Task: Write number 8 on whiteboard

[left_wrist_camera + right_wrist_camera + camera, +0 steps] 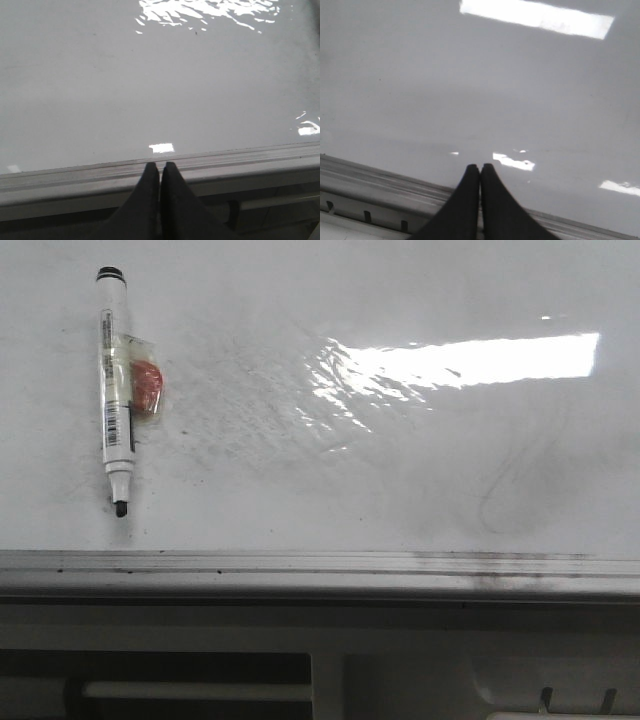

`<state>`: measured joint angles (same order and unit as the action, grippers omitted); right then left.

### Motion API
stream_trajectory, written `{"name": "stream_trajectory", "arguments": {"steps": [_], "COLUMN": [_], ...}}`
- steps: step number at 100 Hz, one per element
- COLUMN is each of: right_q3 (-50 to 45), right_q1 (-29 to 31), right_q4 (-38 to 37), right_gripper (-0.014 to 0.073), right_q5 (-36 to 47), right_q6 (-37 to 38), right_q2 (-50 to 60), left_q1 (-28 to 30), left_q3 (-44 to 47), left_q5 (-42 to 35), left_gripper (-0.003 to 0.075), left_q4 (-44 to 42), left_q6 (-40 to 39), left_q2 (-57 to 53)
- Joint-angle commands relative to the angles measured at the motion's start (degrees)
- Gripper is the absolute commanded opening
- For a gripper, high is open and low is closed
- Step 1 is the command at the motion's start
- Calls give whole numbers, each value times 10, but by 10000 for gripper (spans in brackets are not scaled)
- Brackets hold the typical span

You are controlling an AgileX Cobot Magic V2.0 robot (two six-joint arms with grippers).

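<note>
The whiteboard (pixel 330 490) is glossy white with grey smudges, a bright glare patch and a grey metal edge rail (pixel 300 570) along its near side. No black number 8 shows on it; only a faint grey erased curve (pixel 515 480) lies at the right. A white marker (pixel 115 390) with a black tip pointing toward the rail lies flat at the board's left, an orange-red piece taped to its side. My left gripper (pixel 160 167) is shut and empty over the rail (pixel 225 165). My right gripper (pixel 480 169) is shut and empty at the board's edge (pixel 370 175). Neither gripper shows in the front view.
Below the rail, the front view shows a light-coloured frame with a white bar (pixel 195 691) and dark openings. Grey scuffs (pixel 240 390) spread over the board's middle.
</note>
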<state>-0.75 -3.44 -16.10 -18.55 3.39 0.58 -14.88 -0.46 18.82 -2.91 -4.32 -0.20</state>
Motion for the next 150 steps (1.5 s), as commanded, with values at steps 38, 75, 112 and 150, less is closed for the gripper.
{"name": "stream_trajectory", "arguments": {"steps": [38, 75, 112, 150], "right_q3": [-6, -6, -6, -6], "right_q1": [3, 3, 3, 3], "right_q4": [-1, -1, -22, 12], "right_gripper": [-42, -42, -42, -42], "right_q5": [19, 19, 108, 211], "right_q6": [-1, -1, -1, 2], "right_q2": [12, 12, 12, 12], "left_q1": [1, 1, 0, 0], "left_q3": [23, 23, 23, 23], "left_q5": [-30, -30, -142, -181], "left_gripper": [-20, -20, -20, -20], "left_q4": [1, 1, 80, 315], "left_q6": [-5, -5, -1, -1], "left_q2": [-14, -14, -14, -14]}}
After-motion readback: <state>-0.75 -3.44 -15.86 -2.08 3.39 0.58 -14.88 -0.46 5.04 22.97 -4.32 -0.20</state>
